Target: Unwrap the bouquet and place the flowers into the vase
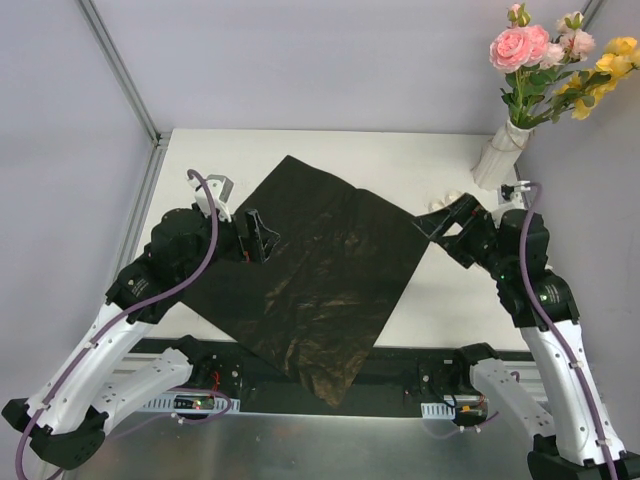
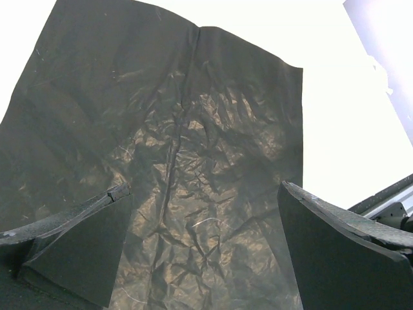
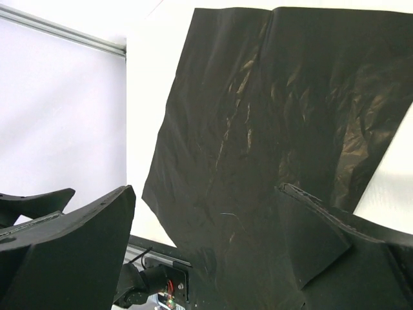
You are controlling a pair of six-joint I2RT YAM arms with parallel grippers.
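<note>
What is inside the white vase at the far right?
The flowers stand in the vase, heads and leaves above its rim. Their lower stems are hidden inside it.

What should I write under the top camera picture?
Flowers stand in the white vase; the black sheet lies spread out, left gripper and right gripper open.

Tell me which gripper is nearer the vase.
Right. The right gripper sits just in front of the vase; the left gripper is far off, over the left side of the black sheet.
</note>
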